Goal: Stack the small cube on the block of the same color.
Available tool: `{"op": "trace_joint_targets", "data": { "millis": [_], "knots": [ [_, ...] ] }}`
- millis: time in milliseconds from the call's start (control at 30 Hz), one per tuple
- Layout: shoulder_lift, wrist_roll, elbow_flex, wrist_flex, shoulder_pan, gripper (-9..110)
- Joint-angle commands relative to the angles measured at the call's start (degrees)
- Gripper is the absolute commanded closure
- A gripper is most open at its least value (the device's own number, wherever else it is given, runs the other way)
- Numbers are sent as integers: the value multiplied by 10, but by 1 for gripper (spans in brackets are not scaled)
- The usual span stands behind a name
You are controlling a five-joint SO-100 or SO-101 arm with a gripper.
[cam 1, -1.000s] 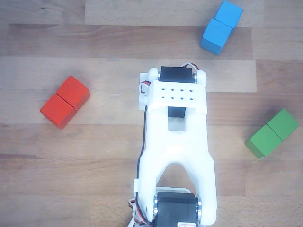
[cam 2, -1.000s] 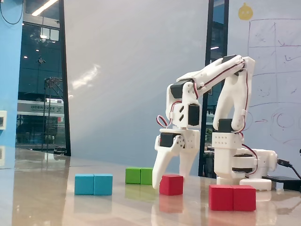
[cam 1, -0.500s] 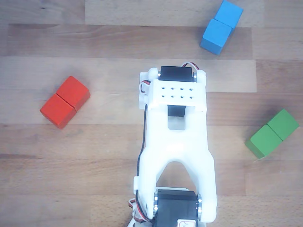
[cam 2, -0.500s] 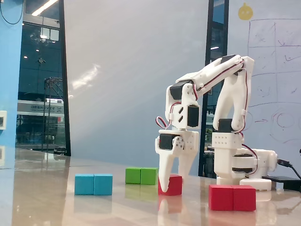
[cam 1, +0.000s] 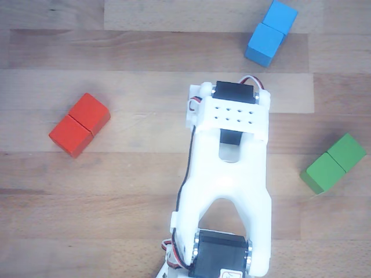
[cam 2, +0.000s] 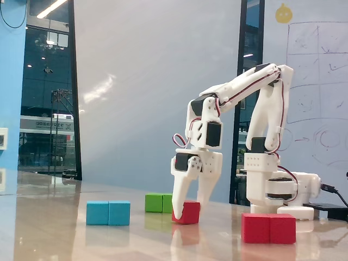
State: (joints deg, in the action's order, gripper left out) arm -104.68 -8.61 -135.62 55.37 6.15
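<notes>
Small red cube (cam 2: 186, 212) resting on the wooden table (cam 2: 65, 228), seen in the fixed view only; hidden beneath the arm in the other view. Positioned between the two fingers of the gripper (cam 2: 188, 213), one finger (cam 2: 179, 202) overlapping its left face, the other descending behind its right side. Grasp appears closed on the cube, fingertips level with its lower half; cube base at table level, no visible gap under it.

Red oblong block (cam 2: 268, 228) lying flat on the table, to the right of the cube in the fixed view and nearer the camera, clearly apart from it. Seam across its middle visible. Nothing on top. In the other view, same block (cam 1: 79, 124) lying diagonally at left, well apart from the arm.

White arm (cam 1: 227, 179) occupying the centre of the other view, reaching up from the bottom edge. Base (cam 2: 281, 190) standing behind the red oblong block in the fixed view.

Blue oblong block (cam 2: 108, 212) at left in the fixed view, top right in the other view (cam 1: 271, 32). Green oblong block (cam 2: 159, 203) partly behind the gripper in the fixed view, at the right edge in the other view (cam 1: 333, 163).
</notes>
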Motion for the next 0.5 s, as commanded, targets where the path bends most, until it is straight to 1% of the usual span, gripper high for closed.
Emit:
{"op": "trace_joint_targets", "data": {
  "millis": [0, 200, 333, 467],
  "knots": [
    [-13, 4, 3, -1, 17, 87],
    [-14, 4, 5, 0, 13, 88],
    [-16, 4, 12, 0, 12, 93],
    [-49, -3, 13, -1, 11, 95]
  ]
}}
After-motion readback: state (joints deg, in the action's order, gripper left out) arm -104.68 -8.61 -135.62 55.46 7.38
